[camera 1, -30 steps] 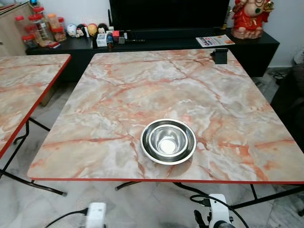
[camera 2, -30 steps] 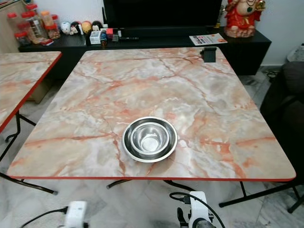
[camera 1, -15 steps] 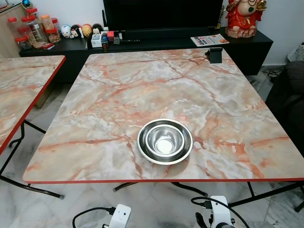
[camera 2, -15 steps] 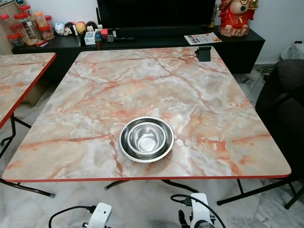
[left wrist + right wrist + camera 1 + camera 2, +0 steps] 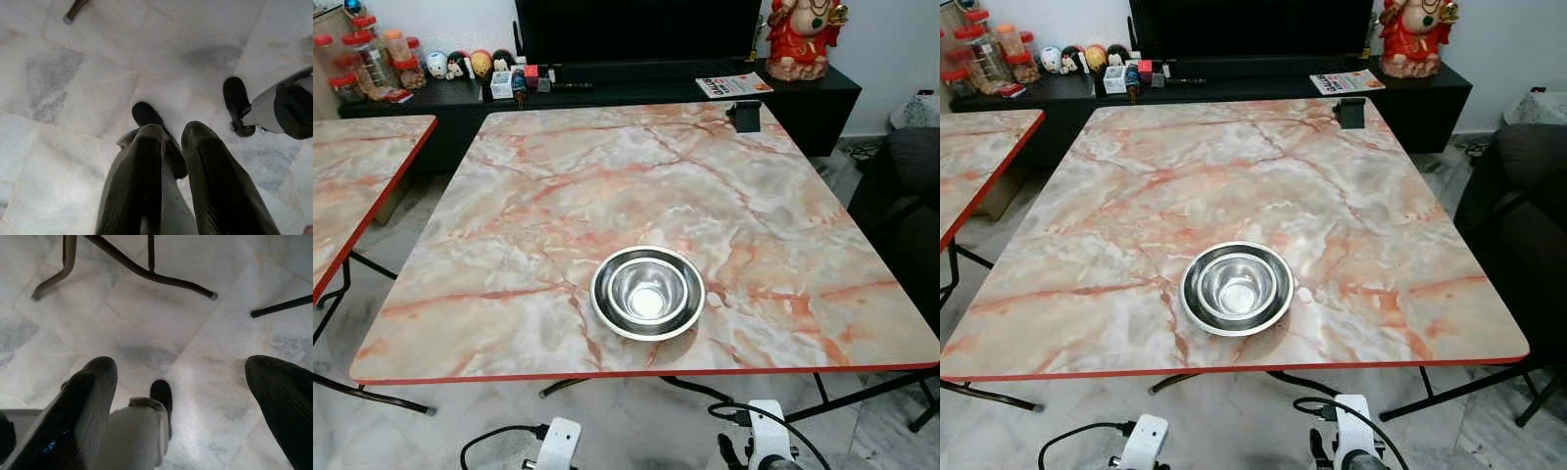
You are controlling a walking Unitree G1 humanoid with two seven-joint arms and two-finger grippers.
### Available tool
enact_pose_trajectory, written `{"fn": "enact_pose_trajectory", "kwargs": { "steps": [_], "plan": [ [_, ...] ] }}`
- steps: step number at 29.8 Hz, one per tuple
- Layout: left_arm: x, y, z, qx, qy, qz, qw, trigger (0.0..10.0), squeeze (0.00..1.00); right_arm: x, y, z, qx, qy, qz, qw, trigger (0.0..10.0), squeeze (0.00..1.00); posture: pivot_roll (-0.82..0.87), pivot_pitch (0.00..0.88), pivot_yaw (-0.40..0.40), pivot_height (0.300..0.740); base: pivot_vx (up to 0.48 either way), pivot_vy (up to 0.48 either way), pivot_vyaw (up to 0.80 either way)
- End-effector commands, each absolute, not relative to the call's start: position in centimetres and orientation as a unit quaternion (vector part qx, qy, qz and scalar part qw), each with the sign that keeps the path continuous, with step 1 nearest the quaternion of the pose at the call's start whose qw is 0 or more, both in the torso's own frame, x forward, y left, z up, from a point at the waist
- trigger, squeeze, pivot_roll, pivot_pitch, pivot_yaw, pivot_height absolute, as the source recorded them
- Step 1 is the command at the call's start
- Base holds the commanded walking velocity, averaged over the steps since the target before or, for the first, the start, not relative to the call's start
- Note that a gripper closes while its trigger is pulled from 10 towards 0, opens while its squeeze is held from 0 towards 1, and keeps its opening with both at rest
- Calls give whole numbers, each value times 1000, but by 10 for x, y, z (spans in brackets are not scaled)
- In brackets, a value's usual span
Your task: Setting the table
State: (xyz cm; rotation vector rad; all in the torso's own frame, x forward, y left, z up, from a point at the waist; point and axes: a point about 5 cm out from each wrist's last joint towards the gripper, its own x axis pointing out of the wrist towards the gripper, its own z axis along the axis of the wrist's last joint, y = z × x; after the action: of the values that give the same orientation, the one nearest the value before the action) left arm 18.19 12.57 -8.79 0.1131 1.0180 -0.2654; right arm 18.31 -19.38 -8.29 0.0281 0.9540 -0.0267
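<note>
While both arms hang low below the near table edge, a nested pair of steel bowls (image 5: 648,293) is seen on the marble-pattern table (image 5: 607,186), toward the 6 o'clock side of the top, slightly right of centre and near the red front edge. A smaller bowl (image 5: 648,291) sits inside the larger one; both are upright.

The left gripper (image 5: 171,142) is pointed down at the pale marble floor (image 5: 73,98), its two black fingers (image 5: 142,166) drawn close with just a slim gap between them, nothing held. The robot's foot is seen past the fingertips. The right gripper (image 5: 183,377) is also aimed at the floor, fingers (image 5: 93,387) spread wide apart, nothing between them; dark table legs (image 5: 146,274) cross the floor beyond it. Both grippers are well apart from the bowls, below the tabletop level, at roughly 6 o'clock from them.

At the table's 1 o'clock corner a small black object (image 5: 745,116) stands on the top. A second marble table (image 5: 352,186) is at 9 o'clock. A black TV cabinet (image 5: 607,88) runs along 12 o'clock, carrying jars (image 5: 367,59), small figurines (image 5: 460,64), a magazine (image 5: 732,85) and a red statue (image 5: 798,39).
</note>
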Motion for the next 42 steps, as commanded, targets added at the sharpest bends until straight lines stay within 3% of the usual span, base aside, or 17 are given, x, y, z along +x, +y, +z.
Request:
{"fn": "enact_pose_trajectory", "kwargs": {
  "steps": [1, 8, 26, 29, 33, 34, 42],
  "plan": [
    [179, 134, -90, 60, 497, -120, 857, 10000, 0, 186, -190, -82, 29, 454, -23, 890, 10000, 0, -297, 0, 60, 740, 0, 480, 0],
    [180, 135, -89, 64, 495, -122, 858, 10000, 0, 183, -190, -84, 35, 460, -29, 887, 10000, 0, -300, 0, 69, 740, 0, 480, -466],
    [185, 139, -87, 68, 491, -115, 861, 10000, 0, 187, -185, -82, 30, 454, -25, 890, 10000, 0, -286, 0, 79, 740, 0, 480, 0],
    [186, 140, -87, 65, 491, -106, 862, 10000, 0, 186, -184, -83, 22, 457, -13, 889, 10000, 0, -239, 0, 38, 740, 0, 480, 0],
    [187, 140, -86, 59, 487, -95, 866, 10000, 0, 188, -183, -82, -2, 461, 16, 887, 10000, 0, -239, 0, 38, 740, 0, 0, 0],
    [186, 141, -87, 57, 488, -90, 866, 10000, 0, 191, -181, -81, -10, 459, 27, 888, 10000, 0, -176, 0, -14, 740, 0, 0, 0],
    [180, 143, -89, 56, 494, -81, 864, 10000, 0, 199, -176, -77, -19, 452, 47, 891, 10000, 0, -166, 0, -12, 740, 0, 0, 0]
  ]
}}
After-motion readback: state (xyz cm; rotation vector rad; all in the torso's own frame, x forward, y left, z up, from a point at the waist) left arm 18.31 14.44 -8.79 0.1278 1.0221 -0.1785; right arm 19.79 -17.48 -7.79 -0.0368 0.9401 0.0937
